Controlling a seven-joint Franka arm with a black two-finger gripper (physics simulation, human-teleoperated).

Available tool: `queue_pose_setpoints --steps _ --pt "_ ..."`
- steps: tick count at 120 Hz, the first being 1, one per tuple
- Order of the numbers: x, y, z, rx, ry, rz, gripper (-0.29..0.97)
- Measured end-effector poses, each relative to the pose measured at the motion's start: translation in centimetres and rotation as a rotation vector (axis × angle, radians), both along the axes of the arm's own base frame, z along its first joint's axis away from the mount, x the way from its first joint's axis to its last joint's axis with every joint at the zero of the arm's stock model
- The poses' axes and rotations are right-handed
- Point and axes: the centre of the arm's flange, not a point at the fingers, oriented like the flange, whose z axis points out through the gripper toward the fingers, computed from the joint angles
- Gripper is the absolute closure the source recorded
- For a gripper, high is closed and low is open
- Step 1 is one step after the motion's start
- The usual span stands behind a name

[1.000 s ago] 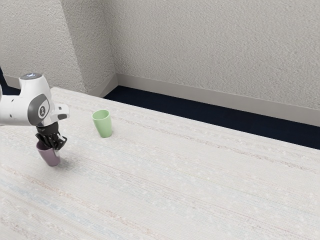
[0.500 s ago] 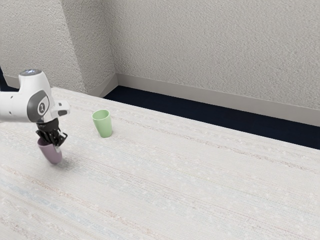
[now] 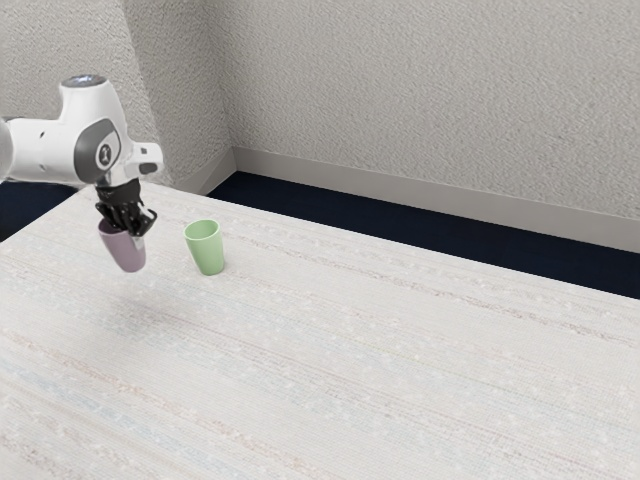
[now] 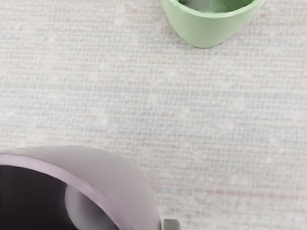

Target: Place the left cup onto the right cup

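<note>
A purple cup [image 3: 122, 248] hangs in the air above the table, slightly tilted, with my gripper [image 3: 125, 222] shut on its rim. A green cup [image 3: 204, 247] stands upright on the table, just toward the exterior view's right of the purple one and apart from it. In the wrist view the purple cup [image 4: 91, 182] looms large right under my hand, and the green cup [image 4: 211, 21] sits farther off across bare tabletop.
The pale woven tabletop [image 3: 380, 370] stretches wide toward the exterior view's right and front. Textured walls [image 3: 420, 90] with a dark floor strip [image 3: 430, 230] lie behind the table's far edge.
My gripper has lifted the purple cup off the table and carried it up and toward the green cup. The green cup has not moved.
</note>
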Motion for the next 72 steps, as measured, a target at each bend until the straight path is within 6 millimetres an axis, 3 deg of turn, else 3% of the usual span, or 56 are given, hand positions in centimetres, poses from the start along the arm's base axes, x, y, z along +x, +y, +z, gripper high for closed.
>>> queue_pose_setpoints --steps 45,72 --pt "5.4 -0.2 1.8 0.010 -0.002 -0.005 0.78" --pt "8.3 -0.8 0.4 -0.003 0.011 -0.008 0.78"
